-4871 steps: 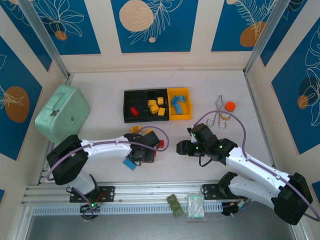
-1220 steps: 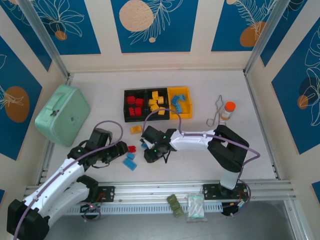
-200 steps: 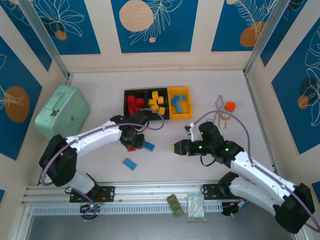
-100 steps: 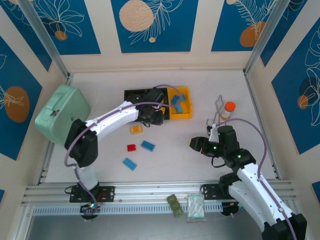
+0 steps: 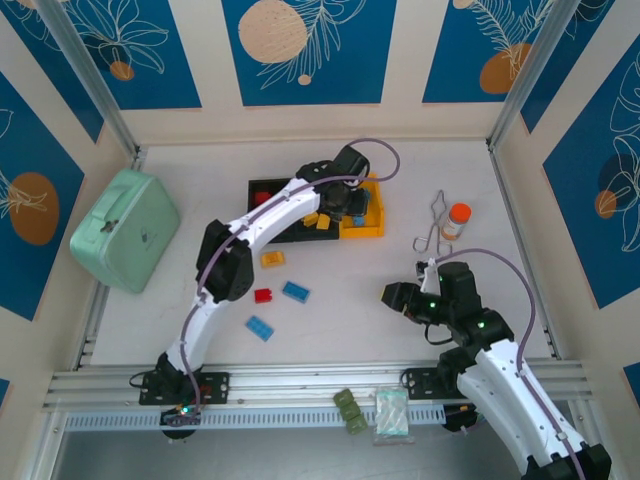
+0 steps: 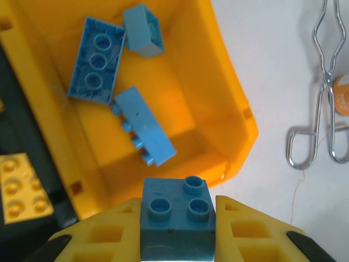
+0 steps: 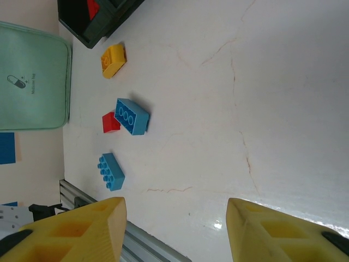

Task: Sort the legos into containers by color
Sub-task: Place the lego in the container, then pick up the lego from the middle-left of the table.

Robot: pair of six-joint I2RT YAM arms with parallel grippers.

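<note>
1. While the left gripper [image 5: 347, 205] is clamping a light blue lego [image 6: 174, 225] between its yellow fingers, it is hovering at the rim of the yellow bin [image 6: 241, 117], the rightmost container, where three blue bricks [image 6: 97, 68] are lying.
2. The right gripper [image 7: 175, 218] is hanging with its jaws partly open and empty over the cream tabletop [image 7: 283, 87], which is showing hairline cracks.
3. Four loose legos are sitting on the table nearer than the bins: a yellow one [image 5: 272, 259], a red one [image 5: 263, 295] just beside a blue one [image 5: 295, 291], and another blue brick [image 5: 260, 327].
4. A mint-green case [image 5: 125, 228] is resting at the left, while wire tongs [image 5: 432, 225] and an orange-capped bottle [image 5: 458, 220] are standing right of the bins.
5. Blue leaf-patterned wall panels [image 5: 300, 45] are enclosing the table, and an aluminium rail [image 5: 300, 385] is running along its near edge.
</note>
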